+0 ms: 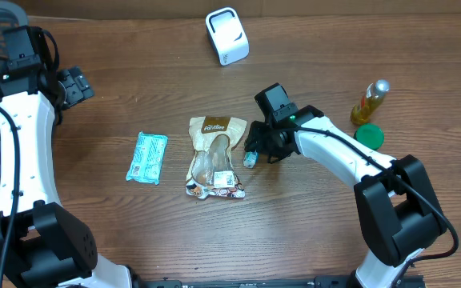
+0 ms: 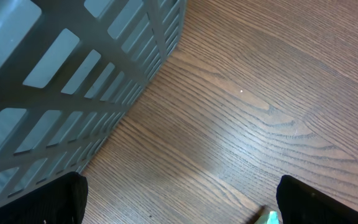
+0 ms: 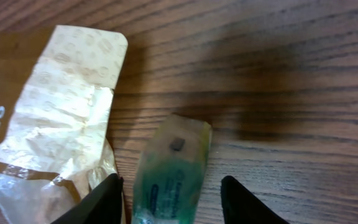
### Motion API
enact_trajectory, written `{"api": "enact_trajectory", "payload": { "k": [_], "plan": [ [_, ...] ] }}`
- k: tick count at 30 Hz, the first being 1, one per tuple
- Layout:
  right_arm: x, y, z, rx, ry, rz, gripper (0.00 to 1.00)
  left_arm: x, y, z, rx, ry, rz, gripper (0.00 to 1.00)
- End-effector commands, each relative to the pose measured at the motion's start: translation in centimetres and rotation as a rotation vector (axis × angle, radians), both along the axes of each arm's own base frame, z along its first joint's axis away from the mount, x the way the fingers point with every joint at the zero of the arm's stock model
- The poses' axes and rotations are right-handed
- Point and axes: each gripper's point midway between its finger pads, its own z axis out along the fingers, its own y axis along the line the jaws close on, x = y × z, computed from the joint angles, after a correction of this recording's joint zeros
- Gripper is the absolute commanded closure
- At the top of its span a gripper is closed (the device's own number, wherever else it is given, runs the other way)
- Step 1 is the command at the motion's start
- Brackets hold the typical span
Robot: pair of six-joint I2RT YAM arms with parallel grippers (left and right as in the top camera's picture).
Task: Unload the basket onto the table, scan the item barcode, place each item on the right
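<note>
My right gripper (image 3: 173,193) hangs low over the table with its jaws apart. One finger sits on each side of the small green sachet (image 3: 170,163), with a sliver of bare wood showing on both sides, so nothing is gripped yet. I judge this sachet to be the item to scan. I straddle it across its narrow width because that looks like the only span my fingers can close on.

Just outside one finger lies the brown-and-cream pouch (image 3: 61,106), near enough that a careless squeeze could snag its crinkled edge. Beyond the pouch, well apart from my fingers, lies a teal packet (image 1: 147,157). Far past the fingertips, up the table, stands the white scanner (image 1: 227,35), where I expect the barcode must be shown.

My left gripper (image 1: 74,84) hangs wide open and holds nothing, just beside the grey basket (image 2: 73,74), clear of the work.
</note>
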Motion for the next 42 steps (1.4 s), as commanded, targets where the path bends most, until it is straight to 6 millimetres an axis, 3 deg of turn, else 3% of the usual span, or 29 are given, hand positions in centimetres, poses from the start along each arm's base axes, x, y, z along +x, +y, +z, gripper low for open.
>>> {"api": "enact_trajectory", "payload": {
  "k": [1,7,11,17,27,35,42],
  "plan": [
    [-0.4,-0.4,-0.8,-0.02,0.008,-0.011,0.54,0.1,0.7,1.1,0.024,-0.021,0.006,0.0],
    [-0.3,-0.4,-0.7,-0.017,0.003,-0.011,0.69,0.1,0.7,1.1,0.024,-0.021,0.006,0.0],
    [-0.2,-0.4,-0.7,-0.017,0.002,-0.012,0.7,0.1,0.7,1.1,0.024,-0.021,0.006,0.0],
    [0.6,-1.1,0.0,-0.015,0.0,-0.035,0.93,0.0,0.7,1.1,0.024,-0.021,0.006,0.0],
    [1.3,-3.9,2.8,-0.095,0.003,0.062,0.96,0.1,0.4,1.1,0.023,-0.021,0.0,0.0],
    [1.7,-9.3,2.8,-0.344,-0.005,0.012,0.95,0.1,0.4,1.1,0.023,-0.021,0.0,0.01],
    [1.7,-9.6,2.8,-0.381,-0.02,0.111,0.94,0.1,0.4,1.1,0.023,-0.021,0.0,0.01]
  ]
}}
